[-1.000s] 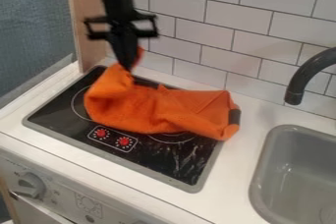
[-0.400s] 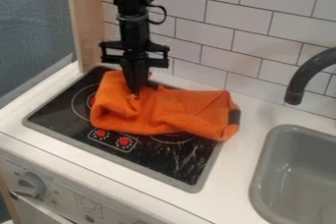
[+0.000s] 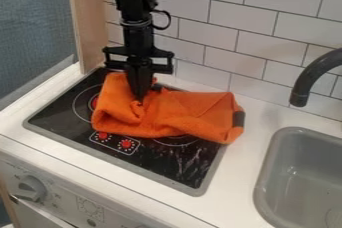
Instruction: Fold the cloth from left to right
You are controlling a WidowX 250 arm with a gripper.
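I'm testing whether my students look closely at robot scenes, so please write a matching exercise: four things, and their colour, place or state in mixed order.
1. Cloth
2. Gripper
3. Faucet
4. Stove knobs

A. Dark and curved, at the view's right edge
B. Red, near the stovetop's front edge
C. Orange and rumpled
D. Black, pointing down

Pairs: 1-C, 2-D, 3-A, 4-B
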